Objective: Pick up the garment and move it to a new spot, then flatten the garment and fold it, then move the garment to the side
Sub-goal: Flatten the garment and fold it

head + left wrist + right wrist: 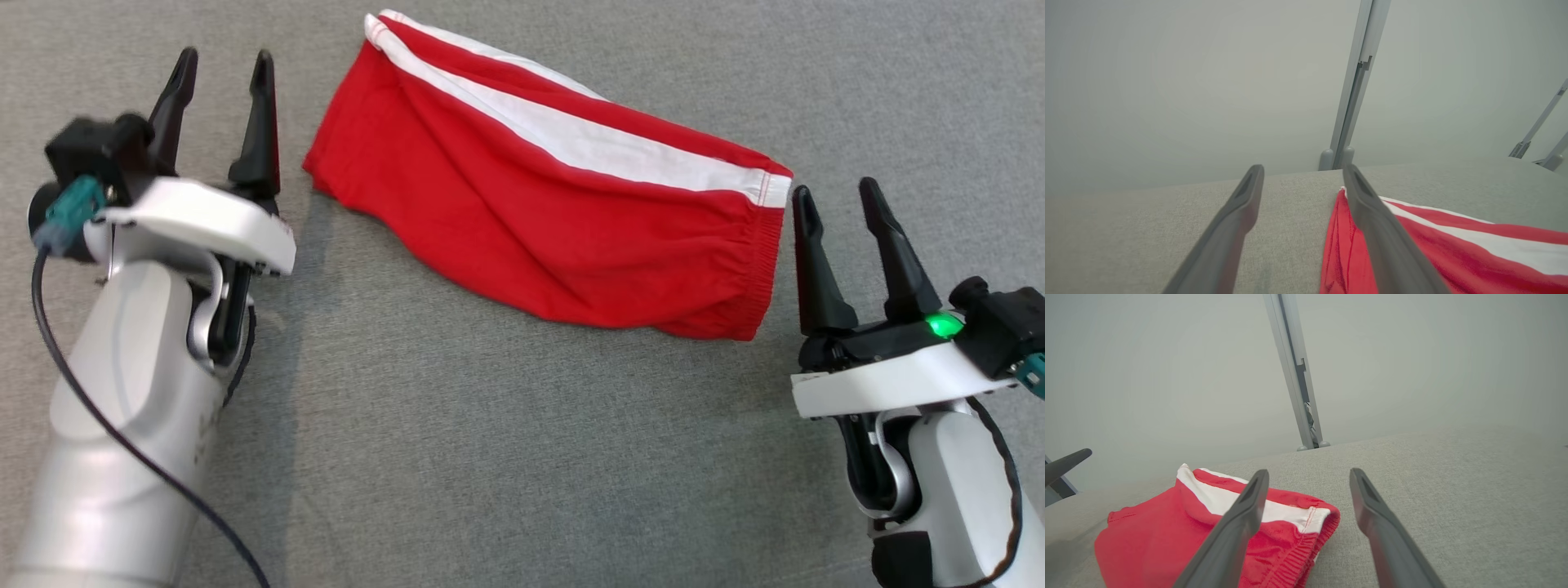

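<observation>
Left gripper [225,55]: jaws stand wide, nothing between the fingers, nothing held. In the left wrist view the same gripper [1302,171] shows bare grey fabric tabletop [1290,228] in the gap, and my inner finger overlaps the red shorts [1474,261] in line of sight; I cannot tell whether it touches them. Right gripper [835,189]: jaws likewise wide and empty. Its inner finger stands just beside the elastic waistband corner of the shorts [531,220]; contact cannot be confirmed. In the right wrist view the right gripper [1309,473] has tabletop and the waistband corner of the shorts in view between its fingers, with the rest of the shorts [1159,535] off to the inner side. Condition of the shorts: they lie on the tabletop [490,449] between my two grippers, leg-hem end near the left gripper, gathered waistband end by the right. Red cloth with a broad white stripe along the edge farthest from my wrists, several soft creases running lengthwise, and a curved, uneven edge nearest me. A grey metal upright [1359,81] stands beyond the far table edge.
</observation>
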Controlling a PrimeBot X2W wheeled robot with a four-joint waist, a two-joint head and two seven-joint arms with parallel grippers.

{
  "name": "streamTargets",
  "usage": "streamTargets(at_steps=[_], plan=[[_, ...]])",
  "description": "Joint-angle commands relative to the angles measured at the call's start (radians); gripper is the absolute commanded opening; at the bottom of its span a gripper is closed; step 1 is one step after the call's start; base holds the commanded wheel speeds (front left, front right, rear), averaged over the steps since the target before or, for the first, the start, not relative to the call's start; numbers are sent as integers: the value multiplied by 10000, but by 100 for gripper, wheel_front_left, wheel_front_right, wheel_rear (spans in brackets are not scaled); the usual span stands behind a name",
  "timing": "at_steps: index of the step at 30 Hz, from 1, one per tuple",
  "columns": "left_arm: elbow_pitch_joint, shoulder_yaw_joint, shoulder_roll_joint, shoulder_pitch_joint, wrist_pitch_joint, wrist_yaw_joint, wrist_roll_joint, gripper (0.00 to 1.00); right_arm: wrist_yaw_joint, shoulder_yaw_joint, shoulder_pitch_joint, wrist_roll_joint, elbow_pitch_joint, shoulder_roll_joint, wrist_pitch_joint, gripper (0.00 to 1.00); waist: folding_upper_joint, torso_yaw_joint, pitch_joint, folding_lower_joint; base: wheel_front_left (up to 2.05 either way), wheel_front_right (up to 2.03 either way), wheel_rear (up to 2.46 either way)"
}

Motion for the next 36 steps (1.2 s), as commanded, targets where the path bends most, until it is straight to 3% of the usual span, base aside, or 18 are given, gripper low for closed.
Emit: streamTargets(at_steps=[1,9,15,31,36], plan=[[-703,220,61,585,-17,167,177,100,-3,-203,197,-348,-163,-70,-36,100,0,214,-223,0,0,0,0],[-3397,805,177,2867,-18,703,655,100,-3,-693,835,-1072,-473,-71,-35,100,0,491,-790,0,0,0,0],[-4457,878,312,4253,27,1082,814,100,-3,-834,1385,-1269,-476,-40,-36,100,0,501,-1111,0,0,0,0],[-5127,708,461,4841,510,1282,674,100,-3,-906,1475,-1257,-394,40,-36,100,0,494,-1213,0,0,0,0],[-5085,419,500,4072,771,960,730,100,-3,-856,1301,-1352,-440,47,-8,100,0,410,-977,0,0,0,0]])
